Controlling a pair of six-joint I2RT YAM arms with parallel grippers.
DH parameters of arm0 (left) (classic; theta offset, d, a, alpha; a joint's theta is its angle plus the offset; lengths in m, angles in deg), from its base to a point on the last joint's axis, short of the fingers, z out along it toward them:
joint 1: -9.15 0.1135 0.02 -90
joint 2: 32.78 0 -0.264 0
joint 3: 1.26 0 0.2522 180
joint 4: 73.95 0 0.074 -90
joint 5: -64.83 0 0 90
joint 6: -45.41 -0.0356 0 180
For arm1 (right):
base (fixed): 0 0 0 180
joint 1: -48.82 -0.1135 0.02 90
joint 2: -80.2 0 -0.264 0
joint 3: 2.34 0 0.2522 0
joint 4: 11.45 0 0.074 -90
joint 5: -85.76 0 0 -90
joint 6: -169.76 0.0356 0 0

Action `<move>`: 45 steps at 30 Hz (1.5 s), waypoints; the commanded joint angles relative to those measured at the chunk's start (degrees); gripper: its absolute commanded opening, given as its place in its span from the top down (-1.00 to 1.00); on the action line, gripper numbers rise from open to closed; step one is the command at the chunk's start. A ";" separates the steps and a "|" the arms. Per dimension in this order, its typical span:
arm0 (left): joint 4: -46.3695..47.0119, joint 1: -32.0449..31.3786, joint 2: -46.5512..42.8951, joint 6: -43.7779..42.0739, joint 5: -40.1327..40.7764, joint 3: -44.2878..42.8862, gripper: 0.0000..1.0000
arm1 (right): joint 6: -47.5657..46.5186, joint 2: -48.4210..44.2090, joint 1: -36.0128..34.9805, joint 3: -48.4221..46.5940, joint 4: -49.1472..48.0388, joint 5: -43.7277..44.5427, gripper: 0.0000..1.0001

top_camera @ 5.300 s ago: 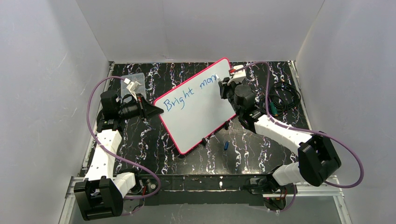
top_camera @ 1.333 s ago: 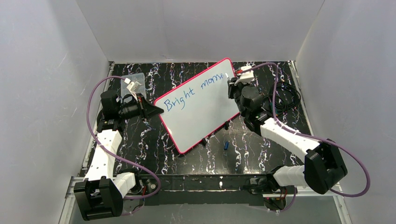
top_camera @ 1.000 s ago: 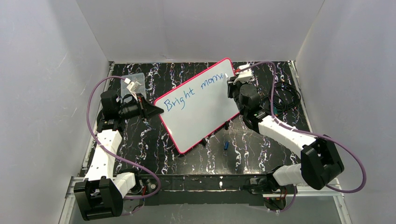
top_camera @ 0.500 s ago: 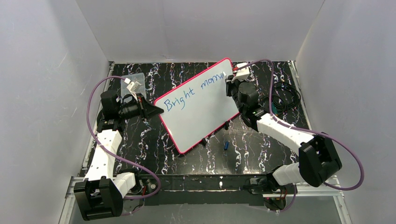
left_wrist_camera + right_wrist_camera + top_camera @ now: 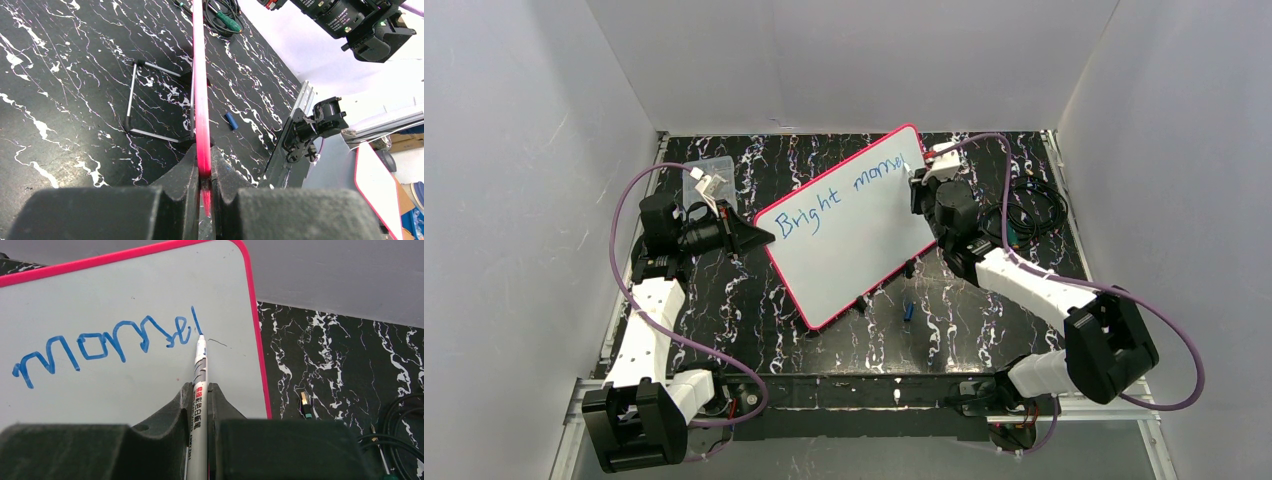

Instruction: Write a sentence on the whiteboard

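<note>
Black marble table [image 5: 754, 330]: a bit of free surface along the near edge, on both sides of the board's near corner. Only a little blue cap [image 5: 907, 311] sits there, just right of that corner and not touching it.
Left gripper [image 5: 202, 161]: pinched tight on the pink rim, which the wrist cam sees dead edge-on. From above it's at the board's left corner.
Whiteboard [image 5: 854, 245]: lies diagonally, near corner toward the arm bases, far corner close to the back wall. It's tilted up on a thin wire stand [image 5: 150, 102].
Free room on the board: pretty much the whole lower half is bare white.
Sentence [image 5: 107, 342]: blue, one slanted line along the upper edge, "Bright" plus an unfinished second word. It ends near the far right corner.
Right gripper [image 5: 200, 390]: clamped on the marker [image 5: 200, 365], reaching in over the board's right edge.
Tip vs writing: the tip touches the board at the foot of the last blue stroke, just right of the letters. Only a narrow white strip is left between it and the pink rim.
Cables [image 5: 1032, 210]: a coiled bundle on the table beyond the right arm, close to the right wall.
Clear box [image 5: 709, 178]: beyond the left gripper, near the back-left corner.
Walls: white panels on three sides, so it's tight at the back.
</note>
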 commanded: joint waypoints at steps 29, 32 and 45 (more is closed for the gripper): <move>2.72 0.24 -1.88 -1.44 -2.12 -0.13 1.00 | -1.41 3.61 0.91 -6.02 -4.23 2.27 0.97; 2.70 0.24 -1.95 -1.49 -2.12 -0.18 1.00 | -1.19 3.56 1.14 -5.97 -4.08 1.96 0.97; 2.83 0.22 -2.28 -1.29 -2.12 -0.09 1.00 | 0.66 1.06 1.23 -1.70 -2.54 1.65 0.97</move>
